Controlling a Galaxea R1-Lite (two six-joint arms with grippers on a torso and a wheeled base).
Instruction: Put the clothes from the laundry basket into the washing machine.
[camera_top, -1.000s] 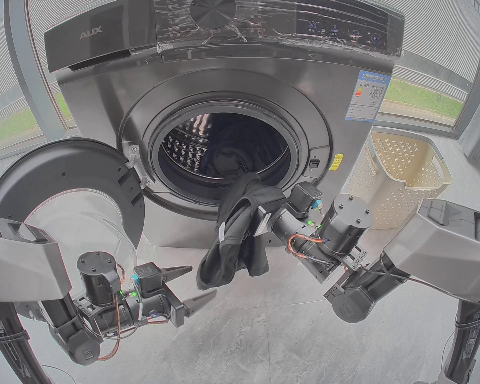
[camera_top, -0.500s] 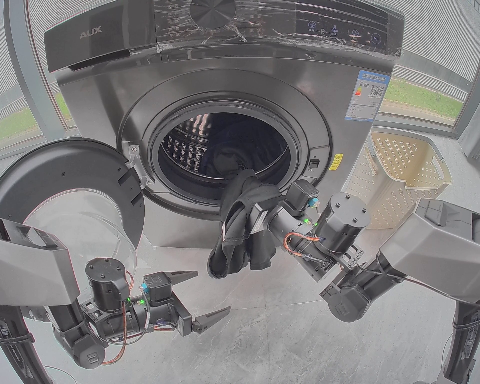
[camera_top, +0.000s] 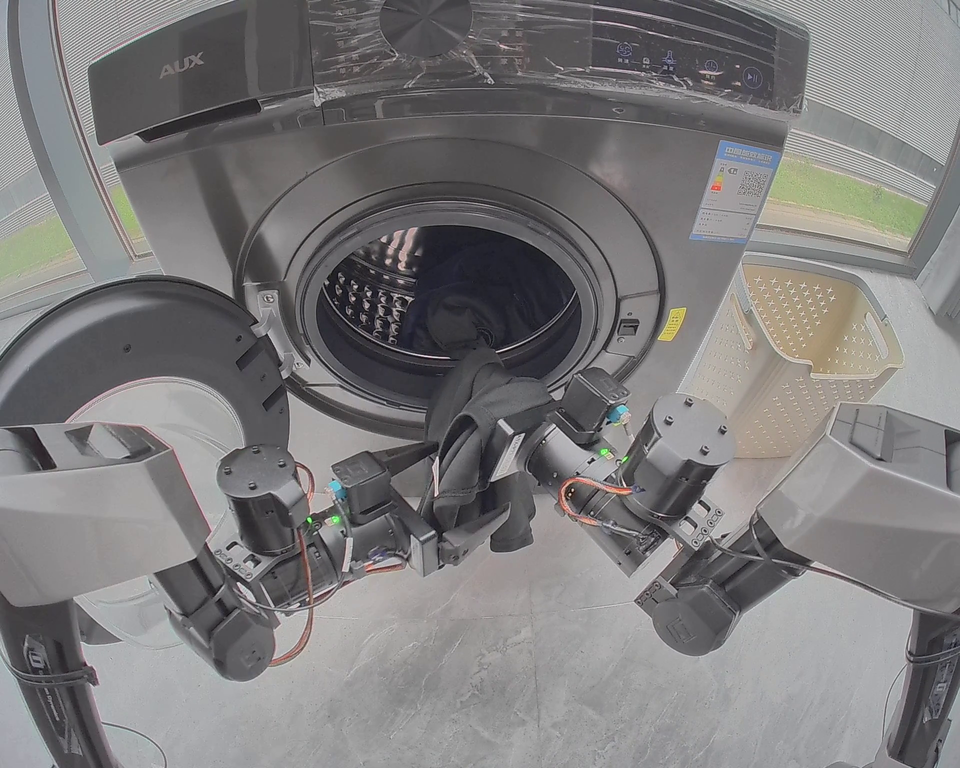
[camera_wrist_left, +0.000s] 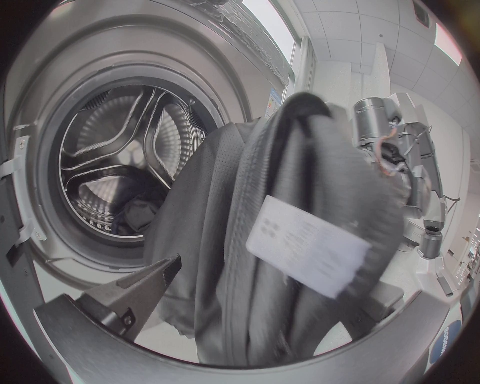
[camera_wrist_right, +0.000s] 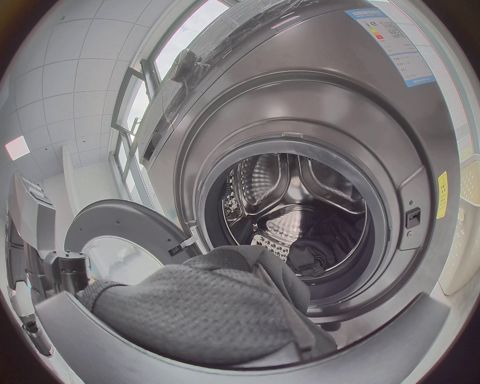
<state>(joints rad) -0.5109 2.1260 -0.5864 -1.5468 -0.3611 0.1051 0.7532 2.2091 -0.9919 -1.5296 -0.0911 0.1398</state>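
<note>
Black garment (camera_top: 470, 400): pinched by my right gripper (camera_top: 503, 438) at washing machine (camera_top: 640, 200) mouth; left gripper (camera_top: 470, 482) spread; dark clothing (camera_top: 470, 310) already inside.

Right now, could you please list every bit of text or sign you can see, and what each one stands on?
Brand logo on the washing machine's upper left panel: a brand name, left unquoted.
Blue label on its front: too small to read.
Yellow sticker lower on its front: too small.
Control panel symbols: too small.
White tag on the black garment: blurred.
</note>
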